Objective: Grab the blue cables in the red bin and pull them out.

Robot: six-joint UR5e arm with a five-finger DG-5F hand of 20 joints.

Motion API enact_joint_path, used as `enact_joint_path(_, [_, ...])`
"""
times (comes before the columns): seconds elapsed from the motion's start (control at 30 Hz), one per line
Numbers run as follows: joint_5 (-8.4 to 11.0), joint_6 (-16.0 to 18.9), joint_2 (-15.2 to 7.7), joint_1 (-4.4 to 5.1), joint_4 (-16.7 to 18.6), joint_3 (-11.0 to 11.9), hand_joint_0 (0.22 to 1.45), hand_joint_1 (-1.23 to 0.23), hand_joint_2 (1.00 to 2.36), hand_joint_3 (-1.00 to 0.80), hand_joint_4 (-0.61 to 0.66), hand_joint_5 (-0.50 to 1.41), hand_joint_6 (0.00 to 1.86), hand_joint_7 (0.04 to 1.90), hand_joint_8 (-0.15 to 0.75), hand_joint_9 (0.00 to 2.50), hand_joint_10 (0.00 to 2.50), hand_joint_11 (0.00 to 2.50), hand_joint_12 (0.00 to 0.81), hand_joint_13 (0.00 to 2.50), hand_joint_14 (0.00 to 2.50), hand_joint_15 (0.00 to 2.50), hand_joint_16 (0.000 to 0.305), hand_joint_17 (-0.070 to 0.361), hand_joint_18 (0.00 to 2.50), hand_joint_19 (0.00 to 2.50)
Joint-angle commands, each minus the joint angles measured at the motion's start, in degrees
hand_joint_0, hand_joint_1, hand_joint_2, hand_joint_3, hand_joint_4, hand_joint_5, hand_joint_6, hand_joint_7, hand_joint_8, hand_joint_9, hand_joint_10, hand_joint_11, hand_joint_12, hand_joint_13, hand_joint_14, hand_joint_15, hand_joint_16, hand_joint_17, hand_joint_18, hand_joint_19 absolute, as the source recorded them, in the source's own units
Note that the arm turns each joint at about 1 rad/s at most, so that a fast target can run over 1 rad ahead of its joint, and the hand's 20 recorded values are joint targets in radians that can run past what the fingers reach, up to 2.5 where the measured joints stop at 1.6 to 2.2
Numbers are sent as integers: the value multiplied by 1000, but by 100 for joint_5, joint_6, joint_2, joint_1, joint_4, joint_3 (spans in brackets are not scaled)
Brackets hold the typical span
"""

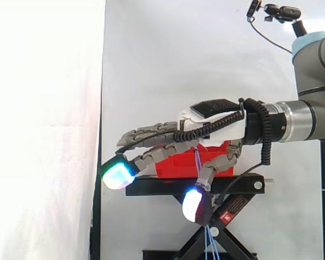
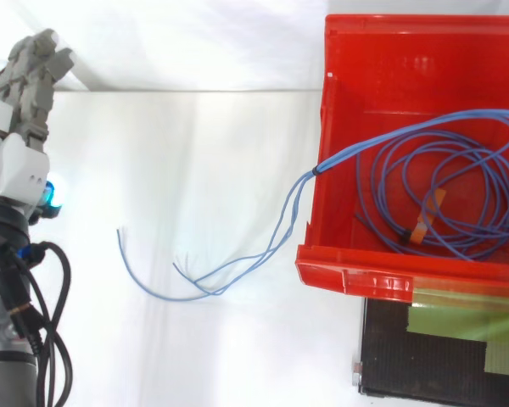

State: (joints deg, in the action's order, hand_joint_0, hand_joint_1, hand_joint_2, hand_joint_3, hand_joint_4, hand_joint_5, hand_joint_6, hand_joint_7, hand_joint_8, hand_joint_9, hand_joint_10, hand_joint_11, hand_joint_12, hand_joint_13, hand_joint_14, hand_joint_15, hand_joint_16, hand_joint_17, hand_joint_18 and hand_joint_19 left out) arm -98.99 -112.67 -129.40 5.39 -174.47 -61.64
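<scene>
From above, the blue cables (image 2: 441, 170) lie coiled inside the red bin (image 2: 390, 51), with several loose ends spilling over its left wall and trailing off to the left. The hand (image 2: 17, 165) sits at the far left edge, well apart from both. The side view adds the height of things: the bin (image 1: 176, 165) stands on a black stand (image 1: 168, 187), thin blue strands (image 1: 208, 246) hang below the stand's deck, and the hand (image 1: 206, 122) reaches in level from the right, in front of the bin. Its fingers are spread and only loosely bent, the glowing fingertips (image 1: 118, 174) angled down and to the left, holding nothing.
</scene>
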Motion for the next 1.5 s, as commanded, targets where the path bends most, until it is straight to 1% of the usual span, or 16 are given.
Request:
enact_joint_path(0.0, [-41,-180,-6,-47,-517,214,811,-801,1000,-1000,214,298,5,175,230,108,3,115,323,0,8,326,45,102,0,512])
enact_joint_path(0.07, [-85,-224,3,-73,-702,266,811,-802,1000,-1000,215,297,5,178,230,109,3,115,323,0,8,327,45,102,0,513])
enact_joint_path(0.1, [-155,-268,3,-91,-825,310,811,-802,1000,-1000,216,297,5,177,230,109,4,117,323,0,8,329,45,102,0,511])
enact_joint_path(0.23, [-252,-347,3,-135,-931,337,811,-802,1000,-1000,215,298,5,181,231,111,3,117,323,0,8,326,45,102,0,512])
enact_joint_path(0.47, [-270,-435,3,-214,-931,381,811,-802,1000,-1000,217,303,5,172,232,121,3,106,322,2,8,331,45,102,0,511])
enact_joint_path(0.53, [-278,-505,3,-267,-931,433,811,-802,1000,-1000,219,305,5,175,235,125,2,109,323,4,8,334,45,102,0,510])
enact_joint_path(0.67, [-331,-848,-6,-372,-1010,609,810,-802,1000,-1000,232,340,6,194,243,161,2,110,325,27,8,331,46,103,0,525])
enact_joint_path(0.83, [-322,-1121,3,-469,-1265,688,809,-802,1000,-1000,232,350,6,199,245,179,3,137,325,33,8,332,46,103,0,515])
enact_joint_path(0.87, [-314,-1270,3,-522,-1370,715,809,-802,1000,-1000,232,352,6,199,246,181,6,140,325,34,8,333,46,103,0,511])
enact_joint_path(0.97, [-314,-1419,3,-583,-1511,741,808,-801,1000,-1000,237,357,6,204,249,197,4,158,324,35,8,337,46,103,0,510])
enact_joint_path(1.0, [-305,-1586,3,-645,-1722,741,808,-801,1000,-1000,237,357,6,204,251,202,4,155,324,36,8,337,46,103,0,519])
enact_joint_path(1.07, [-296,-1674,3,-689,-1792,741,807,-801,1000,-1000,239,365,7,212,254,211,4,163,324,39,8,342,46,103,0,517])
enact_joint_path(1.2, [-278,-1806,3,-741,-1792,741,805,-799,1000,-1000,241,374,6,217,258,230,4,177,323,43,8,343,46,103,0,504])
enact_joint_path(1.27, [-270,-2008,3,-820,-1792,750,804,-800,1000,-1000,242,382,6,224,260,248,5,189,323,49,8,347,46,103,0,510])
enact_joint_path(1.33, [-270,-2158,3,-864,-1792,750,803,-801,1000,-1000,247,402,6,233,262,270,5,199,323,59,9,342,46,103,0,517])
enact_joint_path(1.47, [-270,-2281,3,-970,-1783,750,804,-822,1000,-1000,236,432,7,230,275,378,6,227,324,140,9,320,46,103,67,484])
